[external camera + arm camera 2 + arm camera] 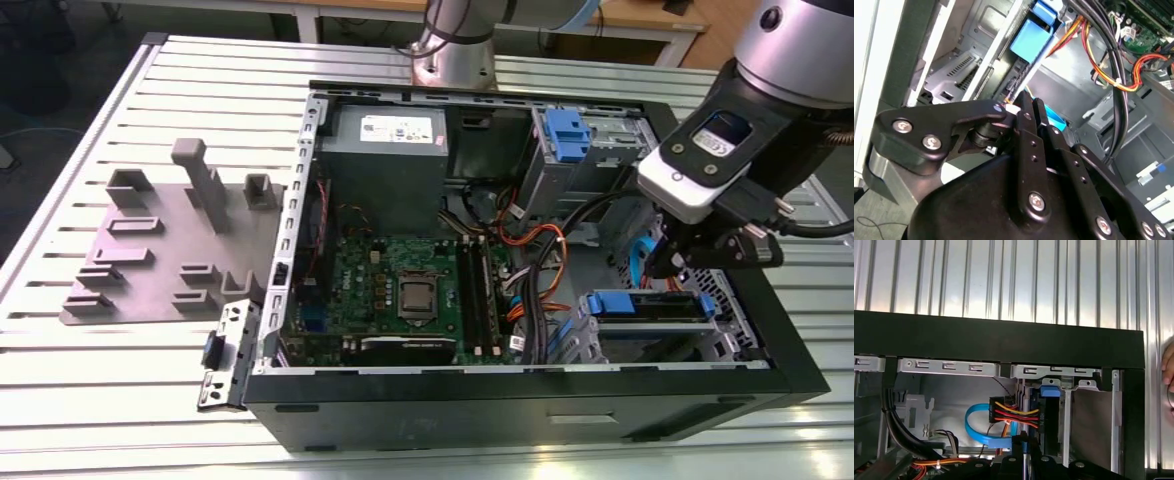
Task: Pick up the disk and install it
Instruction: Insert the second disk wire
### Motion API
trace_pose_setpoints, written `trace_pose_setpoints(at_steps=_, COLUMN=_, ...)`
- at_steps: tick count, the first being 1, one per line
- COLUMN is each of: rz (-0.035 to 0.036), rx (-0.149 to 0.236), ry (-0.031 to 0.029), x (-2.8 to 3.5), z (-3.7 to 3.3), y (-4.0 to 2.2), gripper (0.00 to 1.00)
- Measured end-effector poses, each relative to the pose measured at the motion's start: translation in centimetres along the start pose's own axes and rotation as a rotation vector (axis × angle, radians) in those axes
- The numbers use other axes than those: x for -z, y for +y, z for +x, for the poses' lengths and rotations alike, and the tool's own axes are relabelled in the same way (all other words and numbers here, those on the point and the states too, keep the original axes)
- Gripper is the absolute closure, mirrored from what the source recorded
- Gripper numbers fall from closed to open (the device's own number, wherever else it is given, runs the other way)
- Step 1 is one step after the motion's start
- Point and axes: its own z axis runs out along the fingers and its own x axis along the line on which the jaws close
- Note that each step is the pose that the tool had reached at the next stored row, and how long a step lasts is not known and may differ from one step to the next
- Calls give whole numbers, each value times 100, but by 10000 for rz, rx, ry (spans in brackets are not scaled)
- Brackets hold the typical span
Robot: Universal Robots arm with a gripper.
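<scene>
Where ribbed metal table [80, 380] holds case, hand [697, 262] above blue-framed disk [650, 306].

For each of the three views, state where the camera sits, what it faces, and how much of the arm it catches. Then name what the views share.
Exterior view: off the arm, above the table, looking down into the open computer case; the arm's wrist and the gripper hang over the drive bay at the exterior view's right.
Second wrist view: on the wrist, looking along the gripper's black linkages into the case.
First wrist view: on the wrist, facing the case's black wall and the slatted table beyond.
Shared: both wrist views show the orange and yellow cable bundle.
</scene>
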Motion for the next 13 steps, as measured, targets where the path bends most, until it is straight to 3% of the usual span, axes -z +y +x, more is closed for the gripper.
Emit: trace_pose_setpoints(at_steps=13, rz=4, rx=0, ry=1, x=-23, z=-61, y=-21, gripper=84)
